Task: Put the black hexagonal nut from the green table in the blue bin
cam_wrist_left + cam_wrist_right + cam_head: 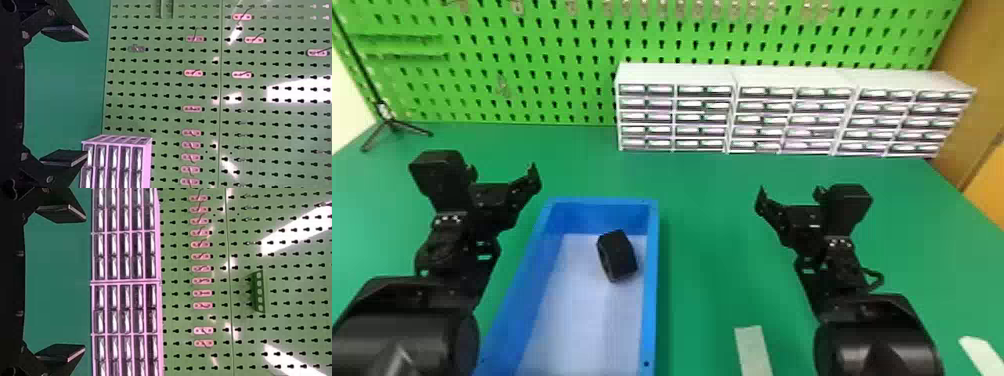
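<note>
The black hexagonal nut (617, 255) lies inside the blue bin (653, 290), near its far right corner in the head view. To the left of the bin, raised above the table, is my left gripper (504, 175); the left wrist view has this gripper (87, 96) with its two fingers wide apart and nothing between them. Off to the bin's right, over the green table (712, 240), is my right gripper (788, 196). In the right wrist view the right gripper (85, 284) is open too, its fingers holding nothing.
White drawer cabinets (677, 115) stand along the back of the table before a green pegboard (557, 65). A black tripod (391, 122) stands at the back left. Pale strips lie near the front, one (753, 350) between bin and right arm, another (984, 355) at the right.
</note>
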